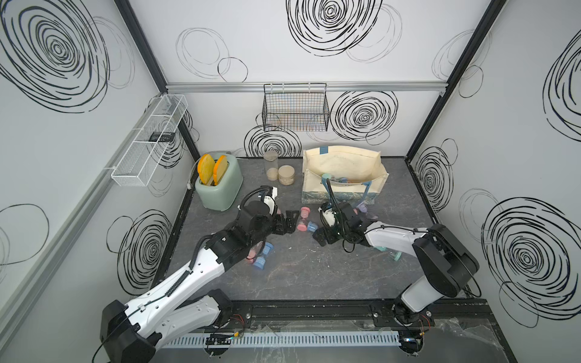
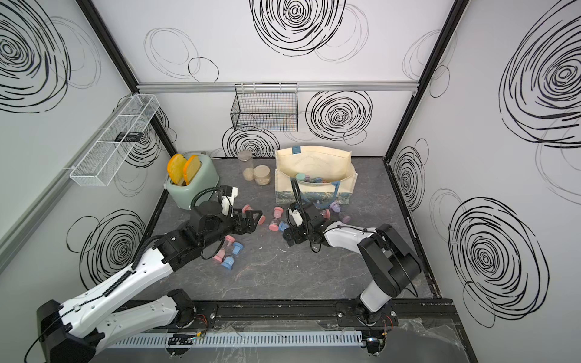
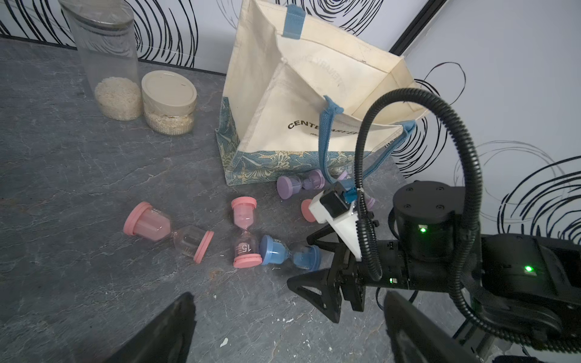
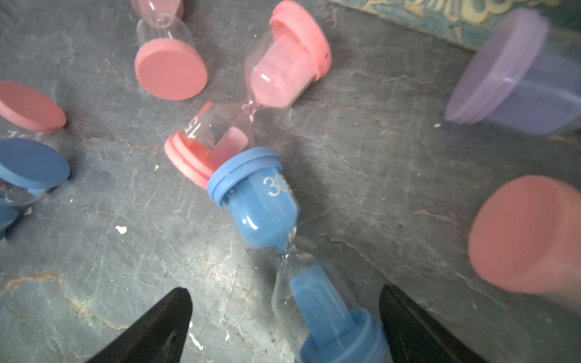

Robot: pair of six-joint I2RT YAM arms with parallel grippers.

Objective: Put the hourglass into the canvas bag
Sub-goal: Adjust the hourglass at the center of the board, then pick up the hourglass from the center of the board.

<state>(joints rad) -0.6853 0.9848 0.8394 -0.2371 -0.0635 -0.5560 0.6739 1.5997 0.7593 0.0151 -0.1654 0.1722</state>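
We find the right gripper (image 4: pixel 283 290) spread wide over a blue hourglass (image 4: pixel 261 204) lying on the table (image 1: pixel 314 276) before the canvas bag (image 1: pixel 342 163), the left gripper (image 1: pixel 290 221) equally open and empty. Touching a pink hourglass (image 4: pixel 276 69), the round glass may roll from closing jaws.

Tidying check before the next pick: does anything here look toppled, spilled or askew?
Yes. A pink plastic hourglass and a blue plastic hourglass lie toppled, cap touching cap, among others on the dark grey table. The cream canvas bag has a slumped front wall. White flecks dot the tabletop.
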